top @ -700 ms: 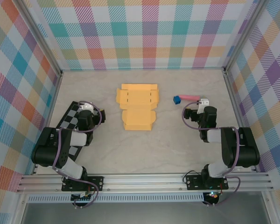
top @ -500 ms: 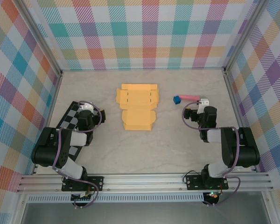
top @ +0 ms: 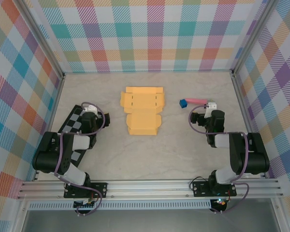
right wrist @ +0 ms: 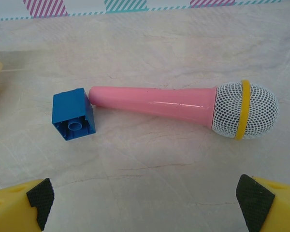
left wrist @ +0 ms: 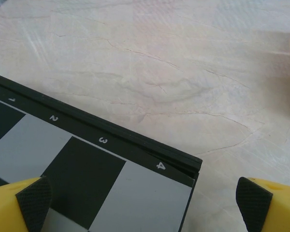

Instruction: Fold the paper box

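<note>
Top external view: a pale marbled worktop (top: 183, 145) is walled by pastel plaid panels (top: 150, 34), with aluminium rails (top: 150, 186) along its near edge. The paper box (top: 142, 111) lies flat and unfolded, mid-worktop. Left of the box, the left pincer (left wrist: 144, 202) hovers over a checkered board's (left wrist: 87, 169) corner, fingers spread wide, holding nothing. Its wrist has stayed still since the earlier frame, and the box and right arm are unchanged. Right of the box lie a blue brick (right wrist: 73, 113) and, just beside it, a pink toy microphone (right wrist: 174, 104). The right pincer (right wrist: 144, 198) faces them, spread wide and empty.
</note>
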Available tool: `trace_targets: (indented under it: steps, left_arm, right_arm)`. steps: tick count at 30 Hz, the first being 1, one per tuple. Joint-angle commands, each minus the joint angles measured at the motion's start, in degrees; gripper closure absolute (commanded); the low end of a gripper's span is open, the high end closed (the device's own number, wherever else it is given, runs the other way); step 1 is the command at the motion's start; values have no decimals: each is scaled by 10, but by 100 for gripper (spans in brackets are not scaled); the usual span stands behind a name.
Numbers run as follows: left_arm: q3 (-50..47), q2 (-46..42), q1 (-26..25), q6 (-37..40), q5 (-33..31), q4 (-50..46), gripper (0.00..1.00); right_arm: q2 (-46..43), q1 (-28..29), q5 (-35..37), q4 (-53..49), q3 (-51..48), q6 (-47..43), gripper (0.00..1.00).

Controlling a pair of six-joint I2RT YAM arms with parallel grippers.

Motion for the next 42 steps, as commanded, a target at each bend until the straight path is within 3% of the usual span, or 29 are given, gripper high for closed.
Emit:
trace_targets:
  steps: [1,5,9,11,13,15,21,24,26,29,33,37,42]
  left_arm:
    - [45,-68,9,12,34,-104,0]
    - [103,-155,9,-40,54,-239,0]
    - [118,-225,10,-137,11,-273,0]
    - [142,-226,11,-199,-12,-311,0]
    - [200,-209,14,-266,-50,-431,0]
    - [241,-184,16,-232,-8,-491,0]
    - [281,-133,15,-199,87,-541,0]
    - [280,-121,15,-190,127,-528,0]
    - [279,-114,15,-189,132,-521,0]
    - [292,-103,15,-180,134,-530,0]
    - [301,-93,15,-170,142,-532,0]
    - [310,-72,15,-169,158,-532,0]
    - [309,-52,15,-192,177,-512,0]
  right_arm:
    - [-81,-2,-18,-113,44,3,0]
    - [-117,-1,-138,-377,205,42,0]
    - [-21,15,-233,-480,335,92,0]
    - [47,41,-253,-543,414,94,3]
    - [118,75,-248,-615,504,82,17]
    - [175,98,-213,-666,575,100,21]
    - [301,151,-172,-740,713,132,28]
    - [369,171,-128,-780,787,135,40]
    - [406,176,-97,-810,833,147,47]
    - [429,182,-51,-813,854,167,49]
    - [449,182,-61,-800,859,169,51]
    - [466,181,-106,-790,869,160,69]
    - [468,182,-110,-809,886,128,85]
